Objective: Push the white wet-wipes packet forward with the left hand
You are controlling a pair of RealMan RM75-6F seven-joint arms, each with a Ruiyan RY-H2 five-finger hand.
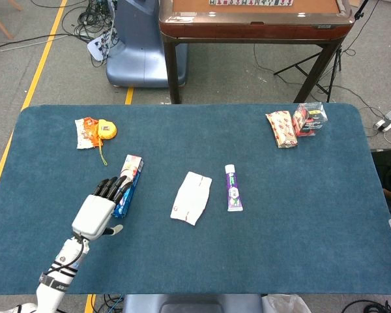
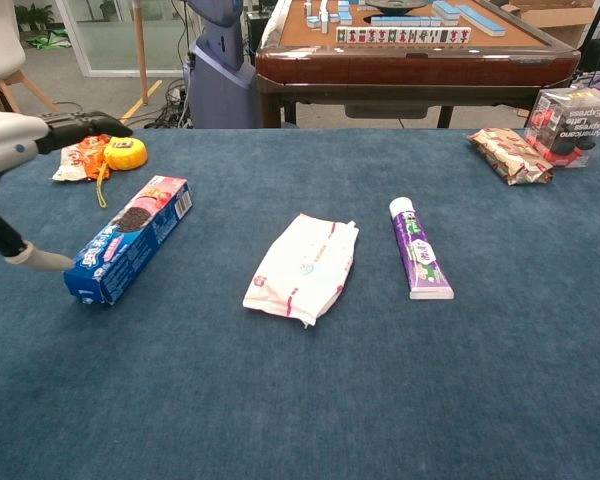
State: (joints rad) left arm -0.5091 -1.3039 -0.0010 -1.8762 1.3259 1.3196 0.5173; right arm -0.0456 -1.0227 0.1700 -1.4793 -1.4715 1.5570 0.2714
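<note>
Left robot hand [image 1: 98, 210] open, fingers spread and extended, holding nothing; hovering over near-left part of blue tabletop [image 1: 300, 248], dark fingertips overlapping middle of blue cookie box [image 1: 128, 184] in head view. In chest view thumb, dark fingers and white back of hand visible at left edge, thumb tip just beside box's near end; contact impossible to confirm. Right robot hand out of chest view, only its tip visible at right edge of head view.

White wet-wipes packet [image 1: 191, 197] flat at tabletop centre, long axis angled slightly, well apart from left robot hand, with cookie box between. Red printed marks on its near end in chest view. Purple-and-white tube [image 1: 232, 188] just right of packet, not touching, cap pointing away from robot.

Orange snack wrapper [image 1: 86, 132] and yellow round object [image 1: 107, 129] side by side at far left, thin cord trailing toward robot. Patterned snack bag [image 1: 281, 128] touching red-and-clear box [image 1: 310, 118] at far right. Brown game table [image 1: 254, 19] beyond far edge.
</note>
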